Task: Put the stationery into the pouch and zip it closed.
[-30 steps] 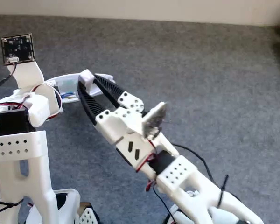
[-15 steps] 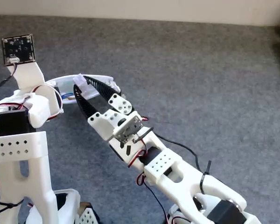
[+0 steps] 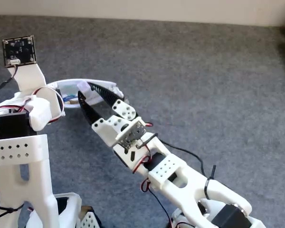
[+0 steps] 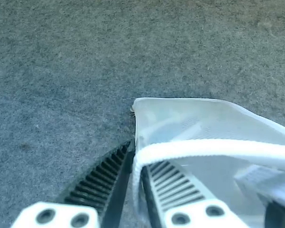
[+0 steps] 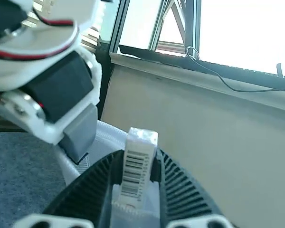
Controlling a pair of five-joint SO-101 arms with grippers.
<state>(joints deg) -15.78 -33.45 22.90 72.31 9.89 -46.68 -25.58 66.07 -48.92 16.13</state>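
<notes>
Grey carpeted surface (image 3: 218,71) lay under the pouch and ran well out to every side of it. Left arm (image 3: 23,142) stood just beside the pouch, at its end nearer the arm bases, and carried a small camera board (image 3: 19,50) raised above that end. Right arm (image 3: 180,175) came in at a slant from the near side of the pouch's mouth, with its forearm well apart from the pouch. The pouch (image 3: 69,90) itself was white and translucent. It was on the carpet with its mouth held open, the rim curving up and away from the left arm. Left gripper (image 4: 135,156) was pinched on the pouch (image 4: 194,123): the white rim band passed between the two black ribbed fingers, and the jaws were pressed nearly together on it. Right gripper (image 3: 83,91) sat right at the pouch mouth, tips over the rim. In its own wrist view the right gripper (image 5: 138,161) was clamped on a small white packet with a barcode label (image 5: 141,142), which stood upright between the ribbed fingers with its top end clear of the tips. In the high view the packet (image 3: 83,86) was just above the pouch opening; contact with the rim could not be resolved. A spot of blue and yellow (image 3: 71,99) showed inside the pouch, too small to identify.
</notes>
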